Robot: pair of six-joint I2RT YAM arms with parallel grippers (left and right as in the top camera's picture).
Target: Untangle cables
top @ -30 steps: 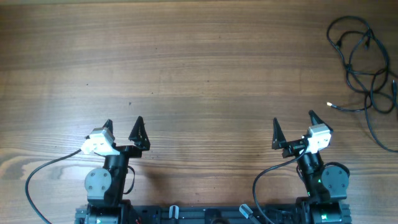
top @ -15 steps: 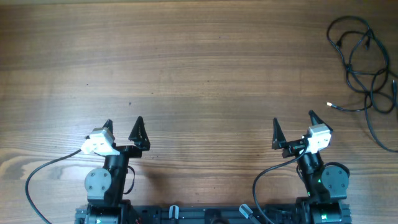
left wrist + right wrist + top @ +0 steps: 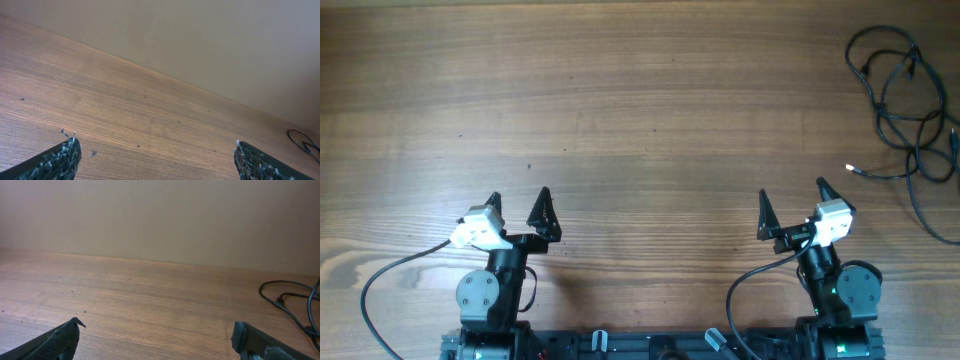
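Observation:
The cables [image 3: 905,105] are thin black cords in tangled loose loops at the far right of the wooden table, with one pale tip [image 3: 849,168] pointing left. Part of a loop shows at the right edge of the right wrist view [image 3: 287,300] and a small bit in the left wrist view [image 3: 302,141]. My left gripper [image 3: 517,203] is open and empty near the front left. My right gripper [image 3: 791,199] is open and empty near the front right, well short of the cables.
The wooden table [image 3: 640,120] fills the overhead view. The arm bases and their thick black wires [image 3: 380,290] sit along the front edge. A plain beige wall [image 3: 160,215] stands behind the table.

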